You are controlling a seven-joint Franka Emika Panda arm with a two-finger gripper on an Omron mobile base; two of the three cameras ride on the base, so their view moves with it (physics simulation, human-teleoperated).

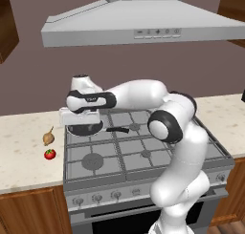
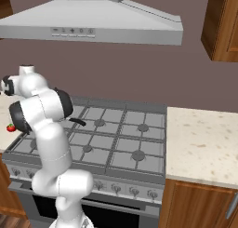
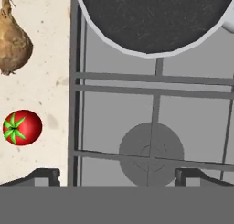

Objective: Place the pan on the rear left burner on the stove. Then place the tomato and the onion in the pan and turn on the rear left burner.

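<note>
In the left base view the pan (image 1: 85, 128) is seen on the stove (image 1: 143, 154) at its back-left corner, under the hand (image 1: 80, 117); nothing can be made out inside it. The tomato (image 1: 50, 154) and onion (image 1: 48, 137) lie on the bench (image 1: 24, 152), just left of the stove.

In the right base view the tomato (image 2: 10, 127) is glimpsed behind the arm; a wide swing could knock it rolling.

In the hand view the fingers (image 3: 43, 176) are spread wide, nothing held. The pan is shown empty. A slanted grasp might squirt the round tomato away.
</note>
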